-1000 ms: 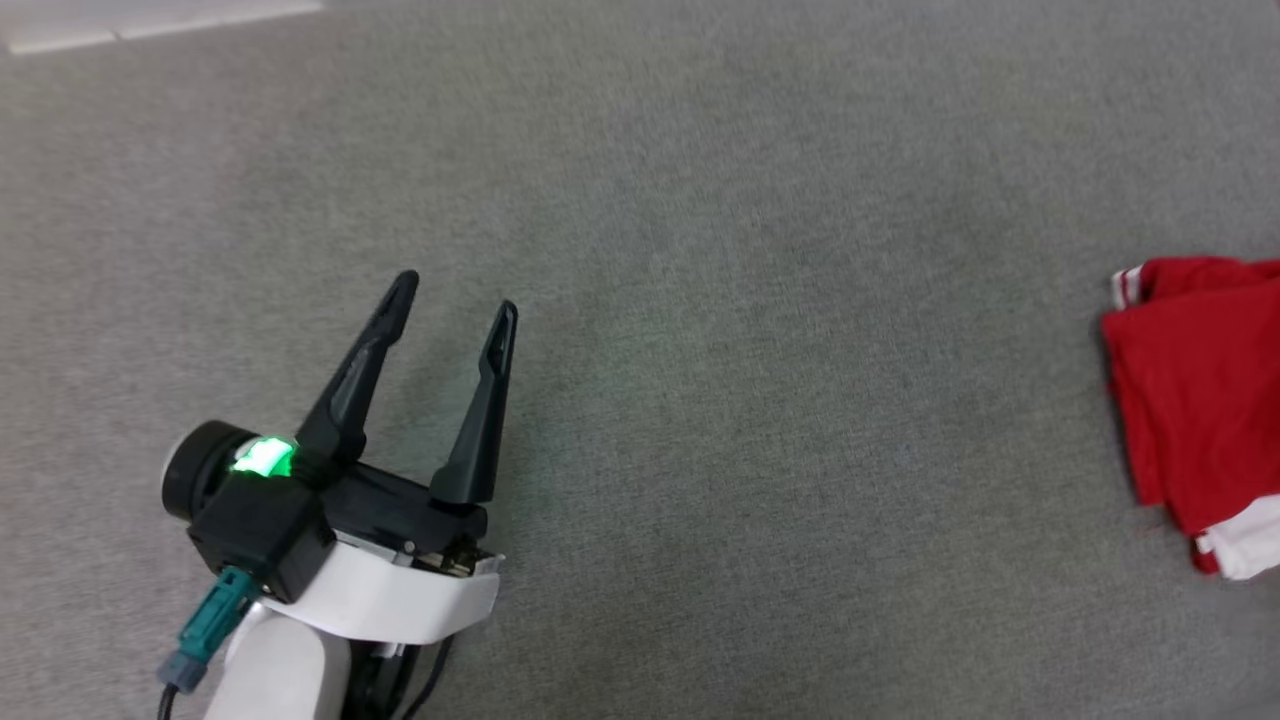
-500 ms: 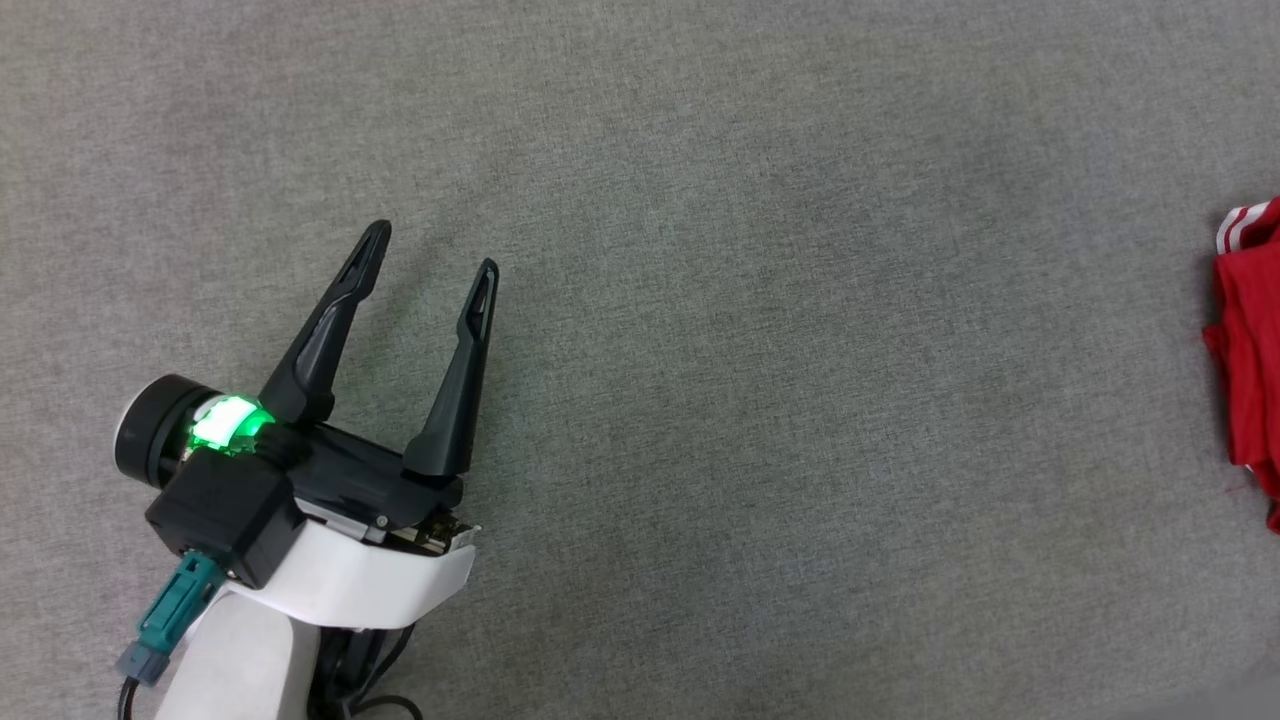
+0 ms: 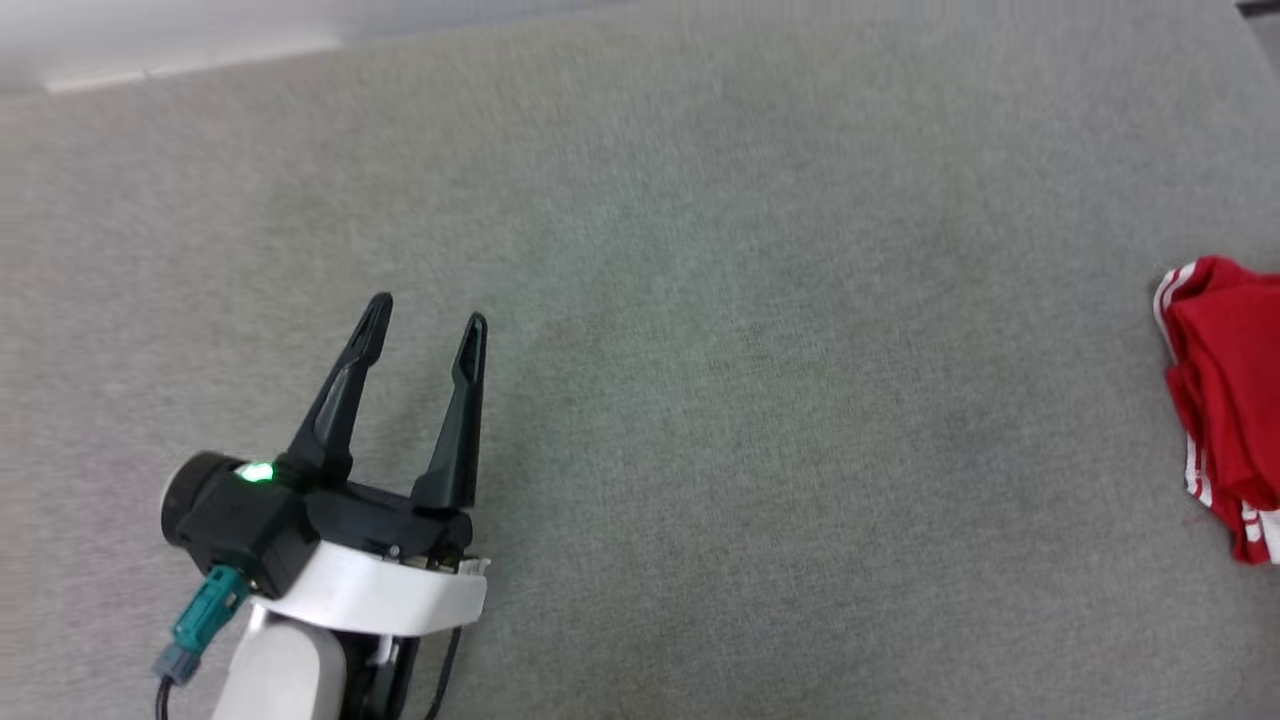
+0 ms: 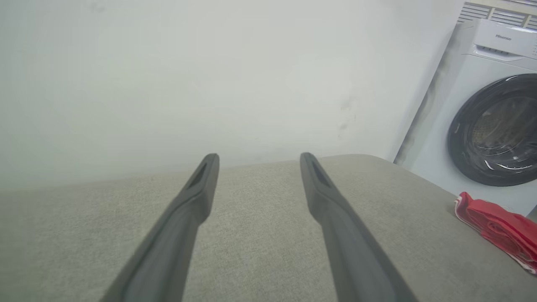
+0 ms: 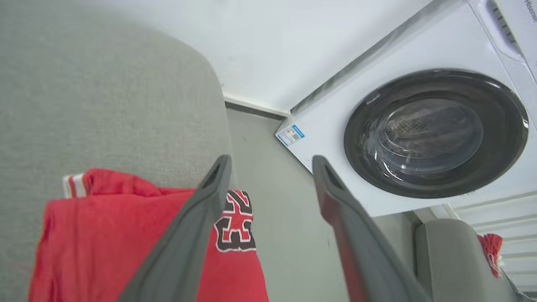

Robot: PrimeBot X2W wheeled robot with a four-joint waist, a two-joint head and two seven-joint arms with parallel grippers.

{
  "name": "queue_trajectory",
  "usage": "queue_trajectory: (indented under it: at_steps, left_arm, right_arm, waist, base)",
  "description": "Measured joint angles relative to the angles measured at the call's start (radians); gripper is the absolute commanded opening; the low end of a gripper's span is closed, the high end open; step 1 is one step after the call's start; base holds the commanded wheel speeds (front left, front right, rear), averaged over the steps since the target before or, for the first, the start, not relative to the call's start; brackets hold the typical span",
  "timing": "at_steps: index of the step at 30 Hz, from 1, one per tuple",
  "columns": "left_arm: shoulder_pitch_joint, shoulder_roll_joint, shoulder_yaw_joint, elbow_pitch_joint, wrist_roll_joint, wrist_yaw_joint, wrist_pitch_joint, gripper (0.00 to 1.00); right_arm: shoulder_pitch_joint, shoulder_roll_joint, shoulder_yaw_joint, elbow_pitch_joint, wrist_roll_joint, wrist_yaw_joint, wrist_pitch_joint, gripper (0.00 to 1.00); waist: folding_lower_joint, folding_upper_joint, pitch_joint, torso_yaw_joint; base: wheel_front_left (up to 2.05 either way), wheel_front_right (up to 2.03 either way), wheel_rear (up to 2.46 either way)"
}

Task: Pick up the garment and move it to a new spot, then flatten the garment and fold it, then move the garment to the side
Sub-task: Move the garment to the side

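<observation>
The garment (image 3: pixel 1225 400), red with white stripe trim, lies folded at the right edge of the head view on the grey upholstered surface (image 3: pixel 700 400). My left gripper (image 3: pixel 428 312) hovers open at the lower left, far from it, with nothing between its fingers. Beyond the open left gripper (image 4: pixel 259 157), the garment (image 4: pixel 499 226) shows as a low red stack at the right. My right gripper (image 5: pixel 272 160) is open just above the garment (image 5: pixel 105 235). The garment's black "23" (image 5: pixel 235 226) lies at the surface's edge beside the left finger.
A white washing machine (image 5: pixel 436 130) with a dark round door stands on the floor past the surface's right edge, and the washing machine (image 4: pixel 491 126) also appears behind the garment. A white wall (image 4: pixel 209 84) runs along the far side. Another red cloth (image 5: pixel 488 247) rests on a grey seat.
The head view has shifted, so the camera moved. The left gripper stays open in much the same pose. The garment remains at the right edge of the picture.
</observation>
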Motion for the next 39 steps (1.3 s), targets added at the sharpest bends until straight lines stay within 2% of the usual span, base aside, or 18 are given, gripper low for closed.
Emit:
queue_trajectory:
  at_steps: [6, 13, 18, 24, 30, 39]
  left_arm:
    - [0.062, -0.032, 0.036, 0.029, 0.003, 0.000, 0.000, 1.00]
    - [0.128, -0.053, 0.083, 0.080, 0.028, 0.000, 0.000, 1.00]
    - [0.172, -0.061, 0.091, 0.113, 0.036, 0.000, 0.000, 1.00]
    - [0.200, -0.067, 0.100, 0.151, 0.026, 0.000, 0.000, 1.00]
    - [0.212, -0.068, 0.101, 0.173, 0.028, 0.000, 0.000, 1.00]
    - [0.228, -0.078, 0.107, 0.200, 0.029, 0.000, 0.000, 1.00]
  right_arm:
    - [0.079, 0.100, -0.040, -0.179, 0.067, 0.000, -0.079, 1.00]
    - [0.261, 0.279, 0.011, -0.405, 0.185, 0.000, -0.181, 1.00]
    - [0.409, 0.386, 0.050, -0.487, 0.225, 0.000, -0.263, 1.00]
    - [0.522, 0.465, 0.058, -0.490, 0.297, 0.000, -0.350, 1.00]
    - [0.582, 0.486, 0.090, -0.394, 0.328, 0.000, -0.433, 1.00]
    - [0.588, 0.506, 0.124, -0.289, 0.326, 0.000, -0.505, 1.00]
  waist:
    - [0.0000, 0.0000, -0.118, 0.034]
    - [-0.0002, 0.0000, -0.241, 0.091]
    - [-0.0003, 0.0000, -0.312, 0.135]
    - [-0.0003, 0.0000, -0.363, 0.183]
    - [-0.0002, 0.0000, -0.385, 0.204]
    - [-0.0002, 0.0000, -0.398, 0.208]
  base:
    - [0.00, 0.00, 0.00]
    - [0.00, 0.00, 0.00]
    - [0.00, 0.00, 0.00]
    - [0.00, 0.00, 0.00]
    - [0.00, 0.00, 0.00]
    - [0.00, 0.00, 0.00]
